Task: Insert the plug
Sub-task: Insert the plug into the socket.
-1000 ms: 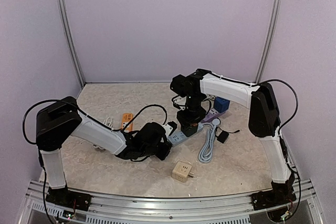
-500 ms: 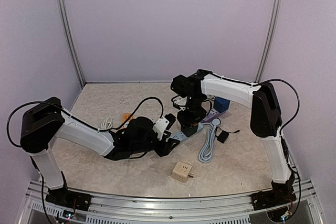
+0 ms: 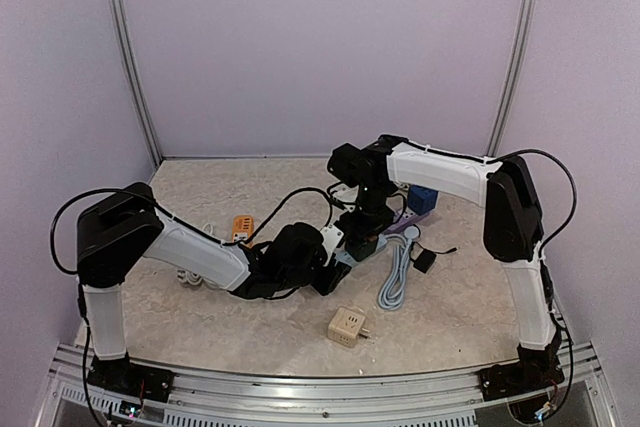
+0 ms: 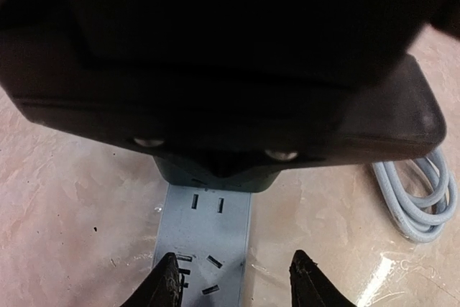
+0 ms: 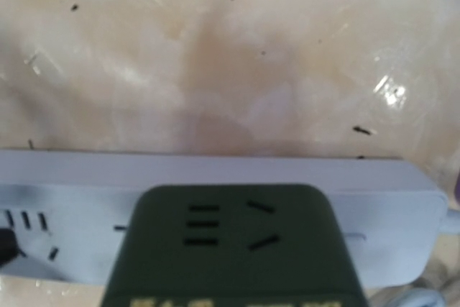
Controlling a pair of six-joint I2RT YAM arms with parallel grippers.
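My left arm lies low across the table (image 3: 455, 322), its hand (image 4: 237, 282) released and back astride the near end of the strip (image 4: 208, 231) after drawing away a moment ago, while my right hand (image 3: 361, 243) points straight down, grasping the dark green plug (image 5: 230, 246) seated on that pale blue strip.

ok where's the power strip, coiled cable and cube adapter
power strip (image 4: 208, 231), left wrist view, slotted top face
coiled cable (image 4: 417, 217), left wrist view, bend of loops
cube adapter (image 3: 345, 326), top view, top face

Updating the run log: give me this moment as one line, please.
left hand: open, above power strip | right hand: over dark green adapter sitting on that strip, grip unclear
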